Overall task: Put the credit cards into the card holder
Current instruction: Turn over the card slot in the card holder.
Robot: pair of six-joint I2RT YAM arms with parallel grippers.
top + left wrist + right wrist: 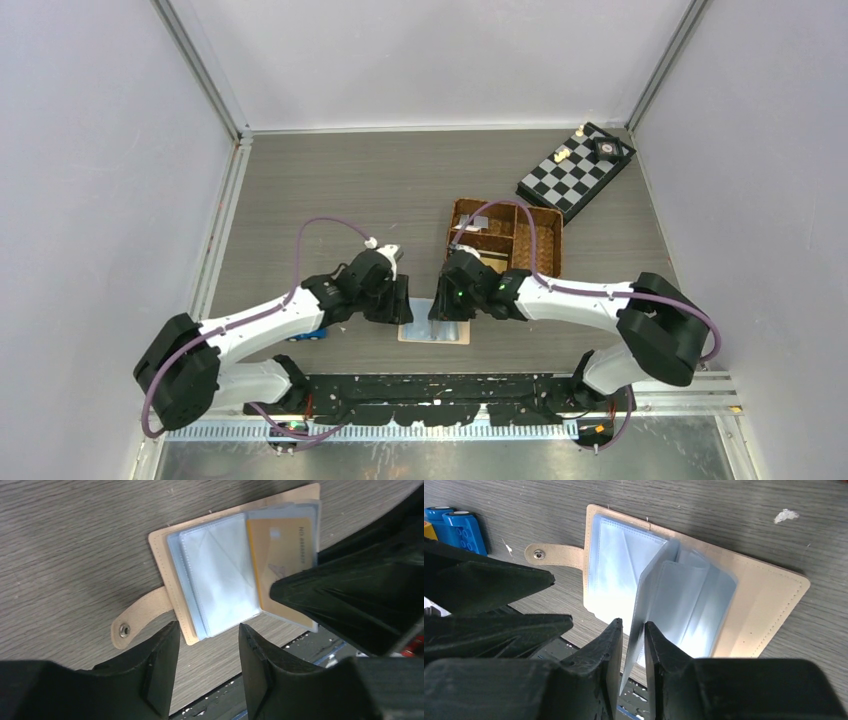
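The beige card holder (433,331) lies open on the table near the front edge, its snap tab (135,622) to the left. Its pale blue-grey pockets (220,575) fan out. My right gripper (632,627) is shut on one pocket leaf (649,595) and holds it upright. In the left wrist view that leaf carries a yellow-tan credit card (282,550), with the right gripper's fingers (350,595) on it. My left gripper (207,630) is open and empty, just above the holder's near edge (190,630). No black card is in view.
A brown woven divided basket (553,240) stands just behind the right gripper, with pale flat pieces inside. A folded chessboard (575,172) lies at the back right. Blue blocks (456,525) sit left of the holder. The table's front edge runs close below it.
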